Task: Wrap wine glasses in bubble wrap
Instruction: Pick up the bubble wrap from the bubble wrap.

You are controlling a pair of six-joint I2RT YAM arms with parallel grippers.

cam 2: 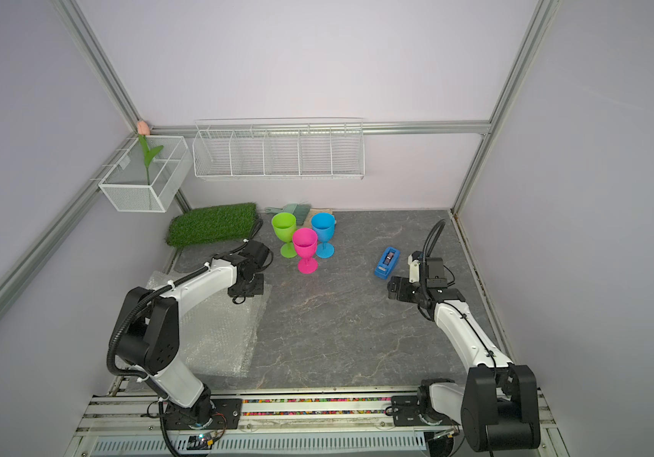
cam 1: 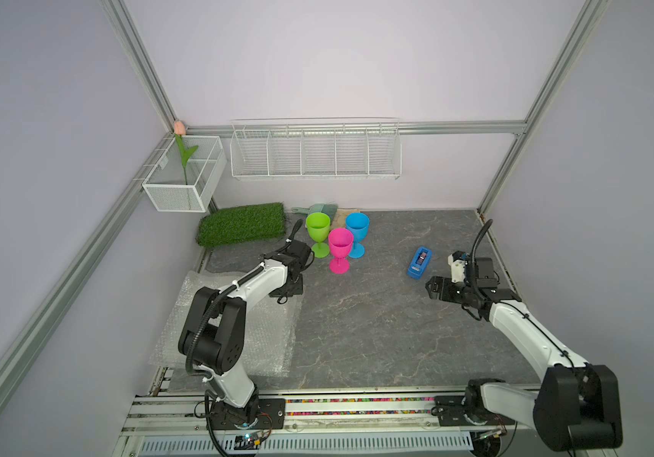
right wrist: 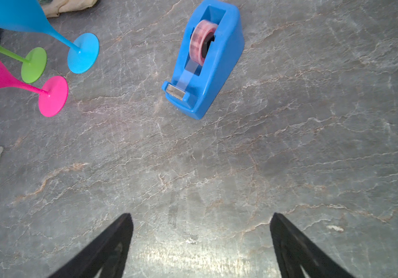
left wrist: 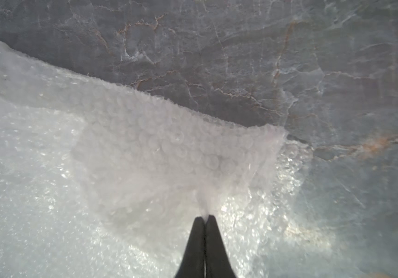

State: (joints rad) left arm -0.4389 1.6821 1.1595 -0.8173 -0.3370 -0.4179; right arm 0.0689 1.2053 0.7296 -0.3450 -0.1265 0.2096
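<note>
Three wine glasses stand upright in a tight group at the back of the table: a lime green one [cam 1: 318,229], a hot pink one [cam 1: 340,243] and a sky blue one [cam 1: 357,227]. Their round feet also show in the right wrist view, with the pink foot [right wrist: 53,95] nearest. The bubble wrap [cam 1: 262,344] lies flat at the near left. My left gripper [left wrist: 205,217] is shut on a pinched-up fold of the bubble wrap [left wrist: 169,149] near its far right corner. Well right of the glasses, my right gripper [right wrist: 201,216] hangs open over bare table.
A blue tape dispenser [cam 1: 419,263] stands just beyond the right gripper. A green turf mat [cam 1: 243,223] lies at the back left, with a small brush [cam 1: 317,207] and a cloth [cam 1: 343,215] behind the glasses. On the walls hang a wire rack [cam 1: 315,152] and a mesh box [cam 1: 184,174].
</note>
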